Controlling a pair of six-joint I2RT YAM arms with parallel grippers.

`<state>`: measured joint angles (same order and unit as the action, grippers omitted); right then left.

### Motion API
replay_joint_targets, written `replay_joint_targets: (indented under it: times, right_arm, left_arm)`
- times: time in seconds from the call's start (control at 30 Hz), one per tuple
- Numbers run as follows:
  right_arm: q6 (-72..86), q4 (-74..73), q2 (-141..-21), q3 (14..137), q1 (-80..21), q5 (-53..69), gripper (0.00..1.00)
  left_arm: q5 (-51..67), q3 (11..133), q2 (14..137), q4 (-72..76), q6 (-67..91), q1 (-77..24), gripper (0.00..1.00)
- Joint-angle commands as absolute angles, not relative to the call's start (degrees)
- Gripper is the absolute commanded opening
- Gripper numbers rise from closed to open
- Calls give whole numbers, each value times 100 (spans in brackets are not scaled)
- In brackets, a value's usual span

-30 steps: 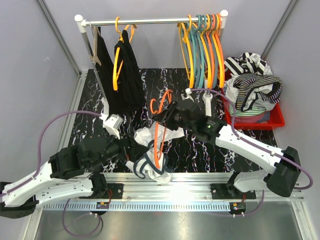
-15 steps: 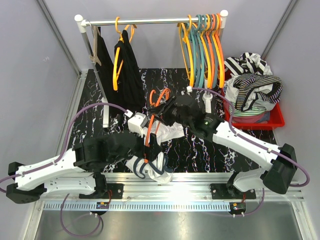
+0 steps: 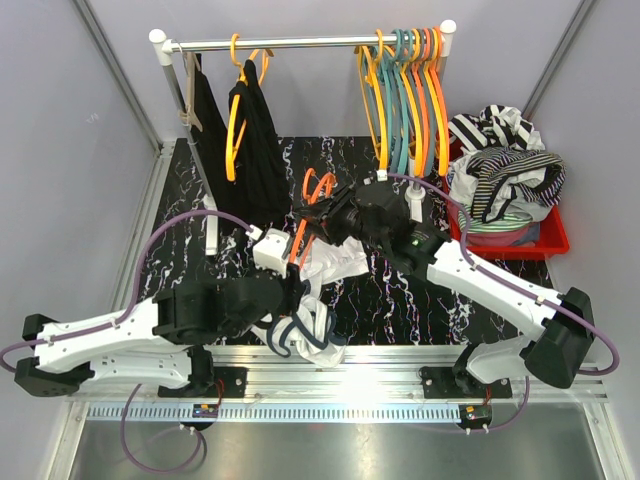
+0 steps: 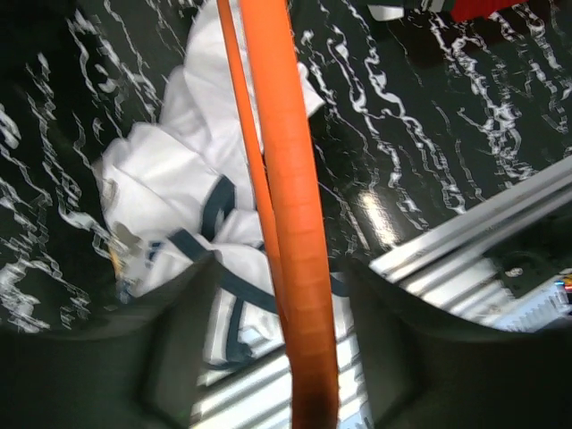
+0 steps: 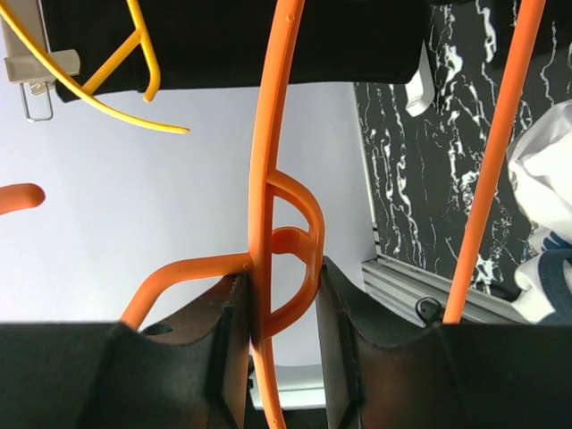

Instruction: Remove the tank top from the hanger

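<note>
The orange hanger (image 3: 312, 195) is tilted up over the black marbled table. My right gripper (image 3: 330, 222) is shut on its neck, just below the hook; in the right wrist view, both pads of the right gripper (image 5: 279, 277) press the hanger (image 5: 268, 134). The white tank top (image 3: 335, 262), trimmed in navy, lies crumpled on the table, off the hanger. My left gripper (image 3: 298, 290) straddles the hanger's lower bar. In the left wrist view the left gripper (image 4: 281, 264) stands open, with gaps on both sides of the hanger (image 4: 286, 179), and the tank top (image 4: 170, 179) lies beneath.
A clothes rack (image 3: 300, 43) spans the back, with black garments (image 3: 255, 140) at its left and a bunch of empty hangers (image 3: 410, 90) at its right. A red bin (image 3: 555, 240) with striped clothes (image 3: 505, 170) sits at the right. An aluminium rail (image 3: 380, 360) runs along the near edge.
My left arm swung right and forward to the hanger, and its jaws have narrowed around the lower bar. My right gripper lifted the hanger slightly up and back.
</note>
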<state>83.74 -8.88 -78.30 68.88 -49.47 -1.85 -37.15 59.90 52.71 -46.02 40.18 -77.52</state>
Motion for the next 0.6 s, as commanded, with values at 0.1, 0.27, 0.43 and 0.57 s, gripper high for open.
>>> replay_joint_targets:
  times: [0.1, 0.27, 0.43, 0.57]
  right_arm:
    - [8525, -545, -7743, 7075, -4869, -9, 0]
    - [8525, -501, -7717, 6996, -4816, 167, 20]
    - [8560, -404, -7620, 6891, -4650, 413, 100]
    - [8499, -650, -7164, 6524, -4518, 597, 100]
  left_arm:
    - [-4289, 5889, 4975, -4043, 3867, -7787, 0]
    - [-4061, 5845, 4860, -3972, 3709, -7778, 0]
    - [-4157, 5959, 4834, -4271, 3840, -7778, 0]
    - [-4411, 6169, 4737, -4630, 3902, -7778, 0]
